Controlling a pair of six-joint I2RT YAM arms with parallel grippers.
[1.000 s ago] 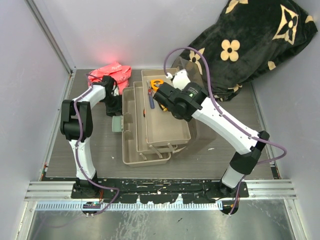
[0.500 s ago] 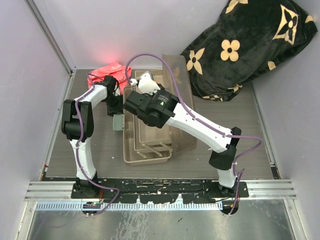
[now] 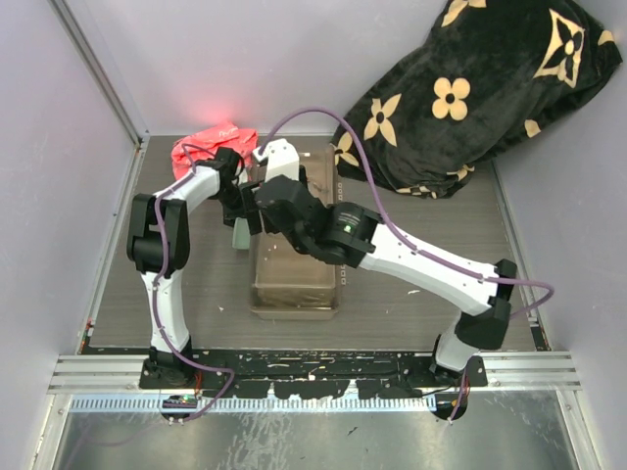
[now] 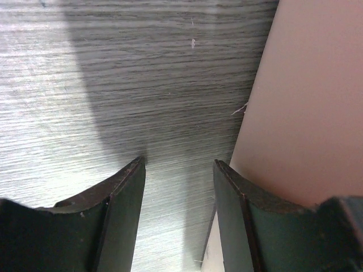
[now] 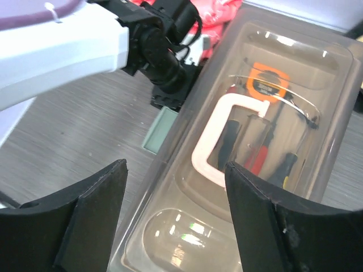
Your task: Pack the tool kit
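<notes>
Since before, the toolbox lid (image 3: 294,284) swung shut; right end effector (image 5: 174,170) open above it, left end effector (image 4: 178,164) open beside.

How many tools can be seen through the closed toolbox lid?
4: orange tape measure at the far end; black handle, red handle, yellow-black handle side by side nearer. More may be hidden.
</notes>
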